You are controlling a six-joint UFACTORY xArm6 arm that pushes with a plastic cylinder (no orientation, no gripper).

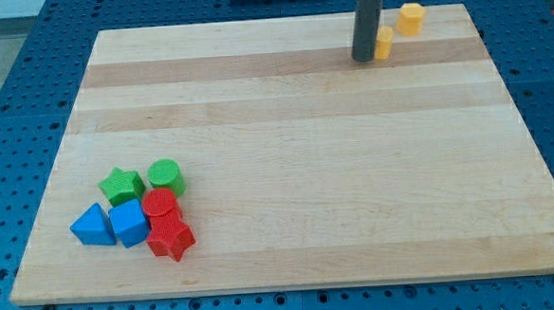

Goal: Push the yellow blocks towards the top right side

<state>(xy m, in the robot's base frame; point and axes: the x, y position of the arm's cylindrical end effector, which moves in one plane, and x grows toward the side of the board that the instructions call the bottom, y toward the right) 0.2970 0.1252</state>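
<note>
We start with the table [287, 173], a pale wooden board that fills most of the view, resting on a blue perforated surface [9, 112]. Our dark rod comes down near the table's top edge, towards the top right corner, and my tip [364, 59] rests on the wood there. We carry no pincer, so nothing is gripped or held; the rod only touches things from the side.

The two yellow blocks sit close to the top right corner. The larger-looking yellow block [410, 19] stands just beside the top edge, apart from the rod, and appears roughly cylindrical or many-sided; we cannot tell a long axis or a facing for it. The second yellow block [384, 43] lies lower and to the view's left of the first, right against the rod's right side, and is a small upright cylinder. The two yellow blocks are near each other, but they do not touch.

Well apart from these, near the bottom left corner, a tight cluster sits: a blue triangle [92, 226], a blue block [129, 223], a green star [121, 185], a green cylinder [165, 175], a red cylinder [161, 205] and a red star [171, 240]

No containers show on the table
</note>
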